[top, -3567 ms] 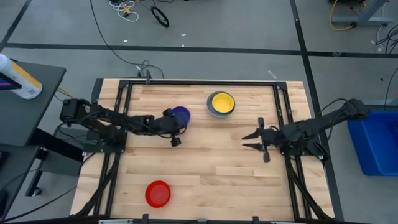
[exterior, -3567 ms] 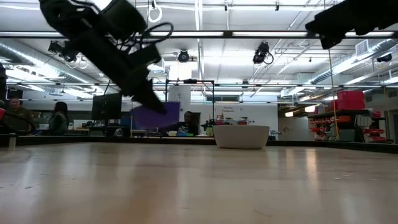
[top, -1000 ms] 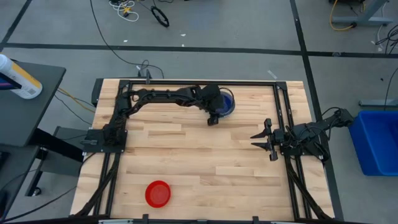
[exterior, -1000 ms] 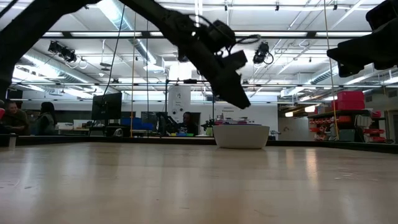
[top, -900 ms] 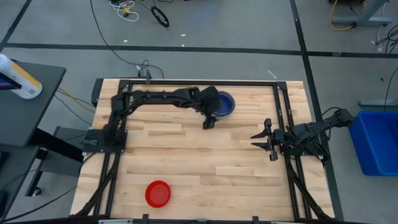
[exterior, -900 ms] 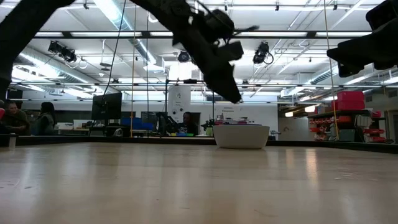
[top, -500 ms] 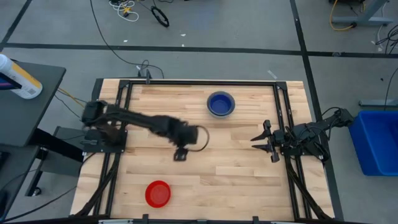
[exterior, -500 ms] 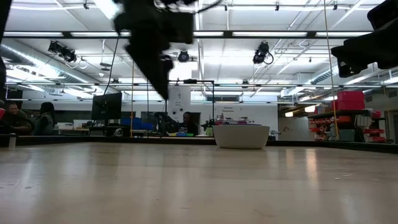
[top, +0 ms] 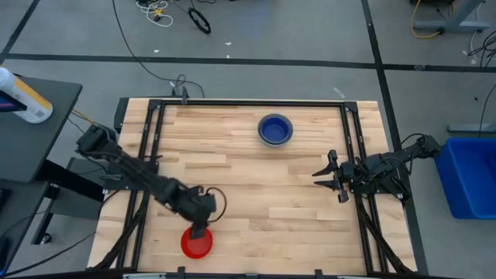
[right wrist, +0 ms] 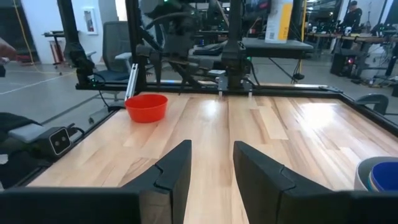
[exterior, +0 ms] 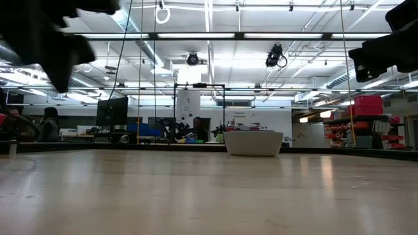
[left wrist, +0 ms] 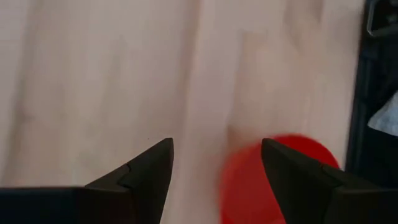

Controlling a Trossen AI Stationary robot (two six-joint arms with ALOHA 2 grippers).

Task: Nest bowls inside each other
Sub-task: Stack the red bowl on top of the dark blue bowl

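Note:
A red bowl (top: 196, 242) rests on its base near the table's near-left corner; it also shows as a blurred red bowl (left wrist: 277, 180) and, farther off, as the red bowl (right wrist: 146, 107). My left gripper (top: 200, 229) hangs just above its far rim, open (left wrist: 217, 149), touching nothing. A dark blue bowl (top: 275, 129) sits nested in a grey bowl (exterior: 253, 143) at the far middle of the table; this stack (right wrist: 378, 175) shows in the right wrist view too. My right gripper (top: 318, 178) waits open by the right edge, pointing level over the table (right wrist: 211, 152).
Black frame rails (top: 147, 155) run along the table's left, far and right sides. A blue bin (top: 469, 182) stands off the right edge and a dark side table (top: 39, 116) off the left. Bare wood (top: 263, 201) lies between the bowls. People sit in the room beyond.
My left gripper has swung from the bowl stack at the far middle, across the table toward the near-left corner, turning as it went, and now stands over the red bowl. The dark blue bowl has gone into the stack.

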